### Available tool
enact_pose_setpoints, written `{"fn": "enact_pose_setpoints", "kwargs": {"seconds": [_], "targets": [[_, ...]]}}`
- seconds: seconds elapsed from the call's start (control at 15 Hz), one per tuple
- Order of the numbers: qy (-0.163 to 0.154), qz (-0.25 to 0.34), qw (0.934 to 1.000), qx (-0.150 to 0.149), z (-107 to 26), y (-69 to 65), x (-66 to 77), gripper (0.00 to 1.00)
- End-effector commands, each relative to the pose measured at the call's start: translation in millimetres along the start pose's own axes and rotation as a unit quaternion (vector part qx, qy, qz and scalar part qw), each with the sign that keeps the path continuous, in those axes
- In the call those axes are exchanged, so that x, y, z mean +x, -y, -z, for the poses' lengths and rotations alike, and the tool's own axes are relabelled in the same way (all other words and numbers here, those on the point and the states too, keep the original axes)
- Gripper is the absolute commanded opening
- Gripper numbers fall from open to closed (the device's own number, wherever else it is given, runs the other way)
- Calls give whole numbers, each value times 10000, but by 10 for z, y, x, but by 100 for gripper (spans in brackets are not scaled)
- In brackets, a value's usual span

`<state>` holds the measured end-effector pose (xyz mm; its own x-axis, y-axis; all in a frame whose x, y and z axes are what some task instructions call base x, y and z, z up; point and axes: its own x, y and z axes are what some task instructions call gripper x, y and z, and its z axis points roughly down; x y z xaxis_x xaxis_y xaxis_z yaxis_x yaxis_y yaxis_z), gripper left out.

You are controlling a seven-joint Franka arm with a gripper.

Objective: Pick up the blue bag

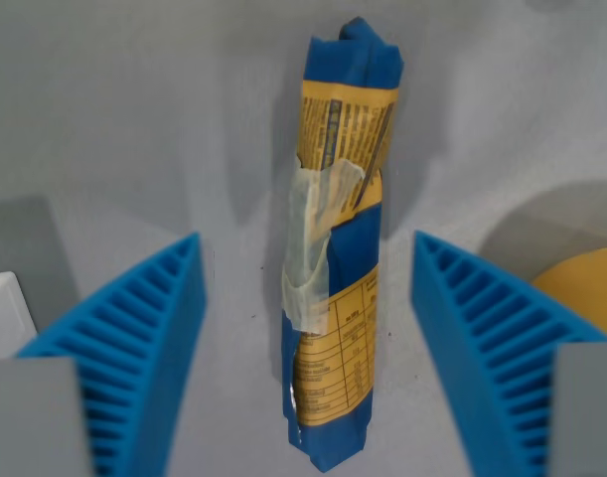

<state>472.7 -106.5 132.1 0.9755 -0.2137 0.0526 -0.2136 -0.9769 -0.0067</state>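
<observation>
From the wrist camera we looked down on a rolled-up blue plastic bag with yellow printed label panels (335,268), lying lengthwise on the pale grey counter (134,129). It ran from near the top of the view to the bottom edge, roughly in the middle, its far end crumpled into a blue twist. A strip of cloudy, translucent tape (311,243) crossed its middle, wrapped over the yellow label and the blue film.

Our gripper (308,348) was spread wide, with nothing held. Its two ribbed blue plastic fingers (139,348) stood on either side of the bag, one toward the wrist view's left and the other toward the wrist view's right. Bare counter showed between each finger and the bag, so neither one touched it. The lower half of the bag lay between them.

At the wrist view's right edge, behind the right-hand finger, we saw part of a rounded yellow object (586,283); too little of it showed to say what it was. At the left edge, a corner of a white flat object (5,313) sat on the counter, partly hidden by the left-hand finger. Soft shadows fell on the counter beside the bag.
</observation>
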Motion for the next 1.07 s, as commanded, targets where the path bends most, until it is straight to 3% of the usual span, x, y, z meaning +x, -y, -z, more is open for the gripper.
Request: {"fn": "enact_pose_setpoints", "kwargs": {"seconds": [0.07,0.73,1.07], "targets": [[-315,-12,9989,335,17,6,-10,0],[-315,-12,9989,335,17,6,-10,0],[-173,-6,9993,332,268,8,-12,0]]}}
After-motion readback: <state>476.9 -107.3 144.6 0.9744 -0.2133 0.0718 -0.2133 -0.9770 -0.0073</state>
